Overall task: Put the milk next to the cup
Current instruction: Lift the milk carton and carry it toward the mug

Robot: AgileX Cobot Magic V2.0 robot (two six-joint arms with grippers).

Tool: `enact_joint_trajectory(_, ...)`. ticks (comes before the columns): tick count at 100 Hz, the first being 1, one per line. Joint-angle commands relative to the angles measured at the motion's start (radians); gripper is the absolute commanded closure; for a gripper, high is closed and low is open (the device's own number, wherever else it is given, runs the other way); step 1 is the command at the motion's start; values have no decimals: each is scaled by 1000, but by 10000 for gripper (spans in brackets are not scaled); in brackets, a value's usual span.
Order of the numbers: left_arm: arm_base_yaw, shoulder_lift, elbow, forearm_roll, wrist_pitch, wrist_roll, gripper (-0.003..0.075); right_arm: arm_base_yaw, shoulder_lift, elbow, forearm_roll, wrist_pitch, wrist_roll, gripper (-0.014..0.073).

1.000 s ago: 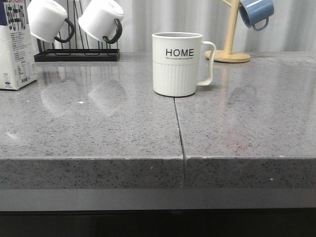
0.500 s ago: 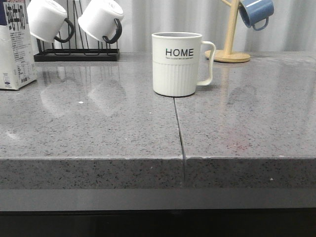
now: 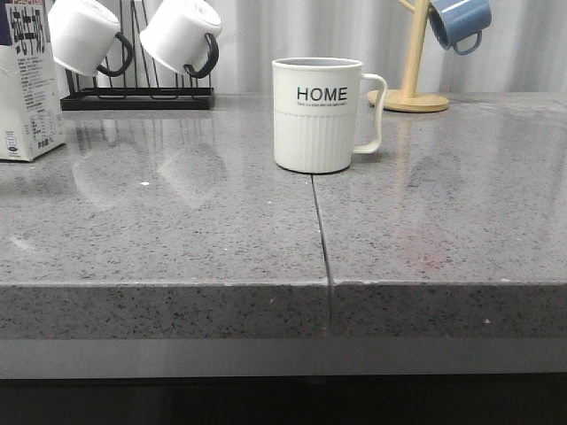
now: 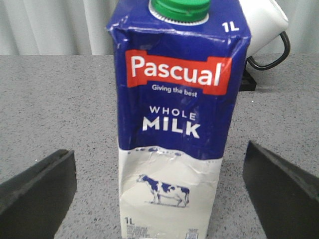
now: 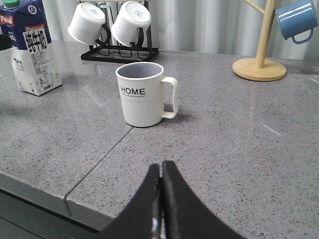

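Observation:
The milk (image 3: 29, 84) is a tall white carton with a dark blue top, standing upright at the far left of the grey counter. In the left wrist view the milk (image 4: 177, 124) fills the middle, and my left gripper (image 4: 162, 194) is open with one black finger on each side of it, not touching. The cup (image 3: 319, 115), a cream mug with "HOME" lettering, stands in the counter's middle, handle to the right. It also shows in the right wrist view (image 5: 142, 94), with the milk (image 5: 31, 50) far off to its side. My right gripper (image 5: 161, 167) is shut and empty over the counter's front edge.
A black rack (image 3: 137, 96) with two white mugs (image 3: 177, 35) stands at the back left, close behind the milk. A wooden mug tree (image 3: 412, 84) with a blue mug (image 3: 461, 22) stands at the back right. A seam (image 3: 321, 230) runs forward from the cup.

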Motion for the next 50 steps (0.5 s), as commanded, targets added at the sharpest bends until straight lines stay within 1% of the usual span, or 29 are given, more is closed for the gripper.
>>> enact_joint_trajectory(1,-18,-2,-50,-13,-86,-12,63,-5,13,-24,-2,-72,-9,658)
enact_joint_trajectory(24,-21,54,-88,-18,-116,-12,63,-5,13,-24,-2,-72,-9,658)
enact_joint_trajectory(50,-7,178,-188,-18,-149,-12,64,-5,13,-24,-2,-72,-9,658)
